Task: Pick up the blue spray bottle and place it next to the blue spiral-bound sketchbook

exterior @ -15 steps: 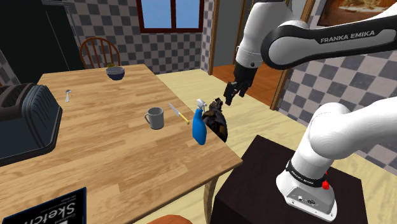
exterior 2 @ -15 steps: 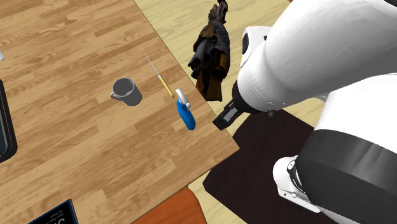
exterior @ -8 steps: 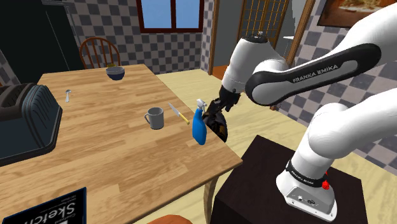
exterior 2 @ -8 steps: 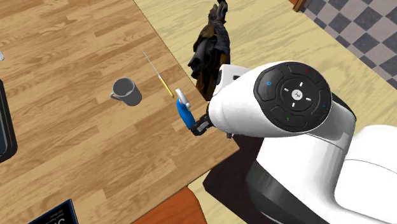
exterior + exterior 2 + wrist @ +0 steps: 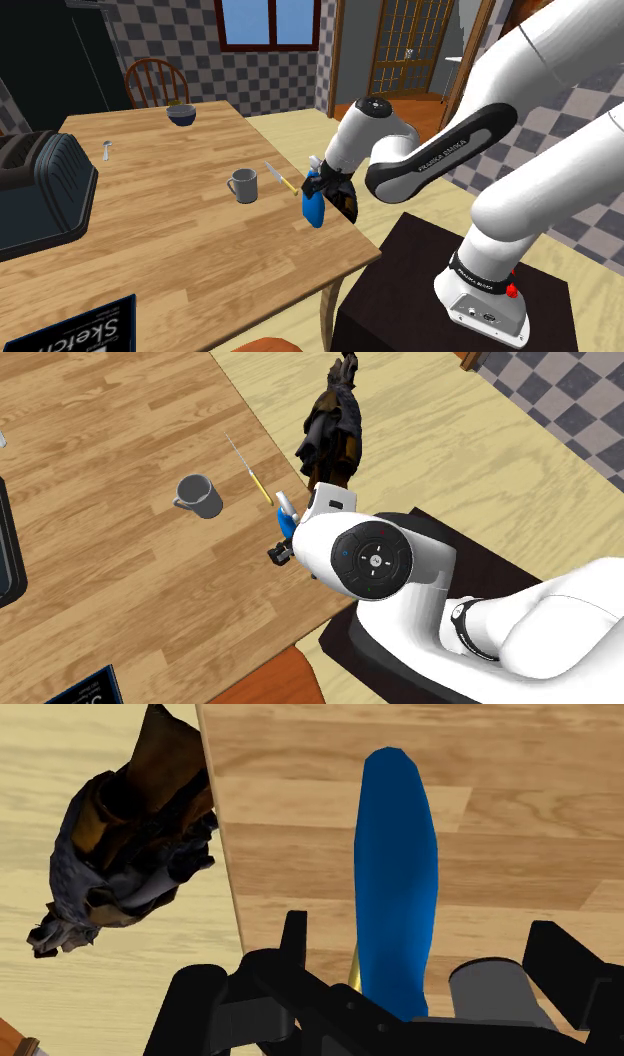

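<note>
The blue bottle sits at the wooden table's right edge in the shoulder view, near a yellow-handled knife and a grey mug. The gripper is around it, with its fingers apart on either side and not touching. The sketchbook lies at the near left corner, well apart from the bottle. Checkered walls, a window and a chair stand beyond the far end.

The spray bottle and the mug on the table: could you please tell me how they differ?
The spray bottle is blue with a white nozzle; the mug is grey. The bottle is slim and tapered, the mug squat with a handle. The bottle sits near the table's edge, between the fingers of the open gripper; the mug is further in. Both rest on the wooden table.
</note>
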